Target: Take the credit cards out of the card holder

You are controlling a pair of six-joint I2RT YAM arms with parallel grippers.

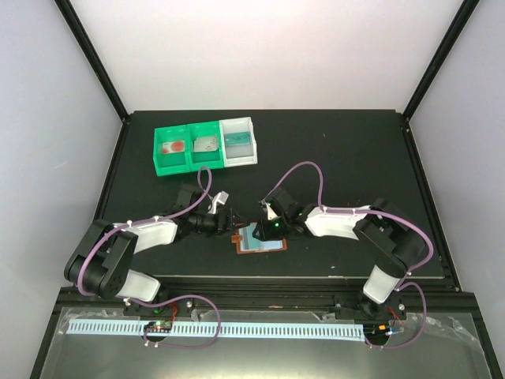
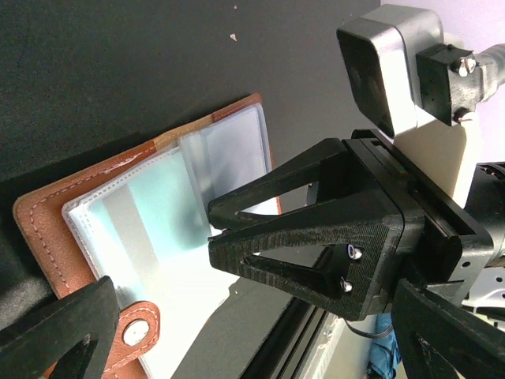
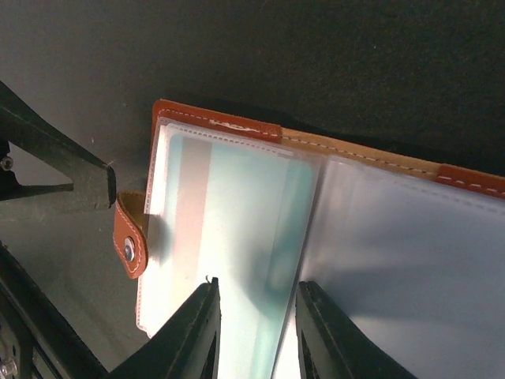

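Note:
The brown card holder point(image 1: 241, 247) lies open on the black table near the front edge. Its clear pockets face up, and a pale blue and whitish card point(image 3: 237, 213) sits inside the left pocket. The holder point(image 2: 47, 213) and card point(image 2: 158, 201) also show in the left wrist view, with the snap tab point(image 2: 134, 335). My right gripper point(image 3: 256, 288) is open, its fingertips point(image 3: 207, 296) just above the card-filled pocket. My left gripper point(image 2: 254, 316) is open wide at the holder's left end; one finger point(image 3: 67, 178) stands beside the tab point(image 3: 129, 245).
A green double bin point(image 1: 188, 148) and a white bin point(image 1: 239, 140) stand at the back left, each with small items inside. The table's front edge point(image 1: 260, 276) runs just below the holder. The two grippers are close to each other over the holder.

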